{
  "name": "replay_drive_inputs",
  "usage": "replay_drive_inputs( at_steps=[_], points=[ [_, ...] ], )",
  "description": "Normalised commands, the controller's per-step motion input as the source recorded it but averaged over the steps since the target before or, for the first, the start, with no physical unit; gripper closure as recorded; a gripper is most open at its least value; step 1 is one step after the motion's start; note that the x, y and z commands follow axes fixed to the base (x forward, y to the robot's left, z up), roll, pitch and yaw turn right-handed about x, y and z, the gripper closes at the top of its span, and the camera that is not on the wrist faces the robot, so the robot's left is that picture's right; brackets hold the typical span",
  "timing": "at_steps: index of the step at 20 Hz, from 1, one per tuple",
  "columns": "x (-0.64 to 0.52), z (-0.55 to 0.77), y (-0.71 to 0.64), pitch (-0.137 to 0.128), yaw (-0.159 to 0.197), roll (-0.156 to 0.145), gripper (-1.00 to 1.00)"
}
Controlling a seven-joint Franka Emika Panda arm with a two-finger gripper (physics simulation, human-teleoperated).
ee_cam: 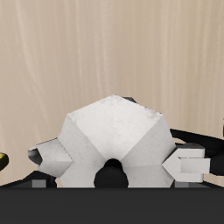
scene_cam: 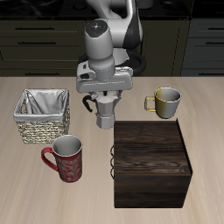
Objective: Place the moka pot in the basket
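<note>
Fingers seen at sides of small silver faceted moka pot; firm grip cannot be confirmed. Pot located mid-table under gripper, beside dark wooden box. Grasp step judged in hand; lift, then carry to square woven wicker basket required.

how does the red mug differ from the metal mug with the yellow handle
The red patterned mug is red with a red handle; the metallic mug is silver-grey with a yellow handle. The red patterned mug stands nearer the table's front edge, beside the basket; the metallic mug stands farther back, behind the dark wooden box. Both stand upright.
</note>
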Motion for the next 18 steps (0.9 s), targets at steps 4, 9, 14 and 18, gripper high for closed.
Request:
replay_drive_inputs(
  at_steps=[4,9,14,18],
  points=[
    [0.01,0.08,-0.06,-0.015,0.006,0.000,1.00],
    [0.00,0.19,-0.05,-0.023,0.005,0.000,1.00],
    [0.02,0.44,-0.11,-0.049,0.012,-0.016,1.00],
    [-0.03,0.61,-0.07,-0.066,0.000,0.010,1.00]
  ],
)
